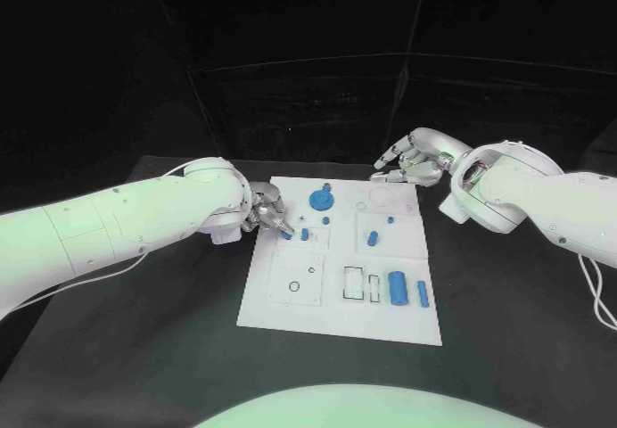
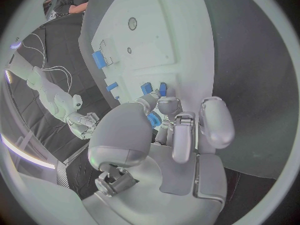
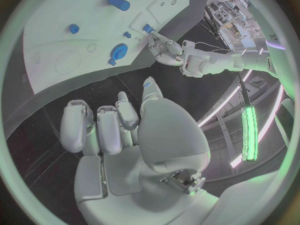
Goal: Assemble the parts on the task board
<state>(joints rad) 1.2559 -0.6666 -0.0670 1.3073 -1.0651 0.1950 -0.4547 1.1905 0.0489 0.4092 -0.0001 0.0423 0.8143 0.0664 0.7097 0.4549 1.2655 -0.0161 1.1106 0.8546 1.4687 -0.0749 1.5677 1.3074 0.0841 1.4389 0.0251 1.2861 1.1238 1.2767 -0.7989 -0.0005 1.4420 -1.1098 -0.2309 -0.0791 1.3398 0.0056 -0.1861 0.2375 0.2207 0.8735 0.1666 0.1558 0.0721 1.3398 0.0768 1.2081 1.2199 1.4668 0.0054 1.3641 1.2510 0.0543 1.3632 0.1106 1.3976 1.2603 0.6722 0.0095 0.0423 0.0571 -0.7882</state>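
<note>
The white task board [image 1: 342,308] lies in the middle of the black table. My left hand [image 1: 267,214] hovers at the board's left edge and pinches a small blue part [image 1: 285,234] between thumb and fingers; the left wrist view shows that part [image 2: 153,119] at the fingertips, just above the board [image 2: 150,40]. A round blue part [image 1: 320,197] sits near the board's far edge. My right hand [image 1: 409,165] hangs over the board's far right corner, fingers apart and holding nothing. In the right wrist view the right hand [image 3: 119,130] is off the board [image 3: 56,45], where the round part [image 3: 119,50] shows.
Small blue pegs [image 1: 373,237] lie mid-board. A blue cylinder [image 1: 398,288] and a blue bar [image 1: 422,292] lie at the near right beside rectangular slots [image 1: 354,283]. A square recess with small holes [image 1: 299,277] is at the near left. Black table surrounds the board.
</note>
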